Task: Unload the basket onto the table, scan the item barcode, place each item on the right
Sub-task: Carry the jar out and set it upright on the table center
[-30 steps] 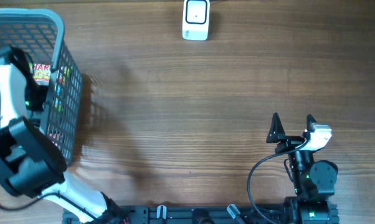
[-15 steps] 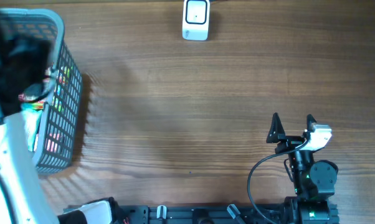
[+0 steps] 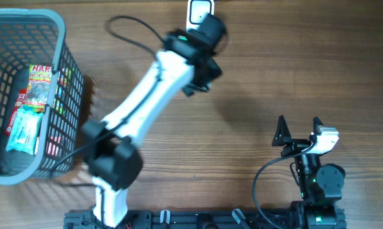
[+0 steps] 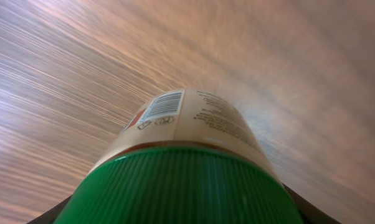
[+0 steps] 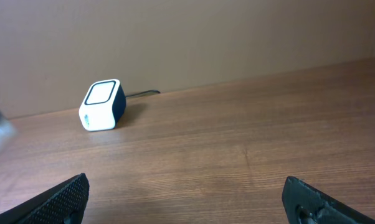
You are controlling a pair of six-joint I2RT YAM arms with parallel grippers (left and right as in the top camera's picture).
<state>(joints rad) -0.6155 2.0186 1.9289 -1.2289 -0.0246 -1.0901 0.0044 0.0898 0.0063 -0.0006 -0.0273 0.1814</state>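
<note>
A pale bottle (image 4: 187, 127) with a ribbed green cap (image 4: 175, 186) fills the left wrist view, and my left gripper (image 4: 181, 214) is shut on it at the cap end. A printed barcode (image 4: 161, 106) faces up on its label. Overhead, the left gripper (image 3: 200, 75) hangs over the table just in front of the white scanner (image 3: 195, 9), and the arm hides the bottle. The scanner (image 5: 102, 104) also shows at the far left of the right wrist view. My right gripper (image 3: 299, 127) stands open and empty at the near right, open (image 5: 187, 199) over bare wood.
A grey plastic basket (image 3: 59, 28) stands at the left edge with snack packets (image 3: 32, 102) inside. The left arm (image 3: 140, 102) stretches diagonally across the middle of the table. The scanner's cable (image 5: 141, 94) runs along the back edge.
The left arm has swung out of the basket and across the table to the scanner, carrying the bottle. The right arm has not moved.
</note>
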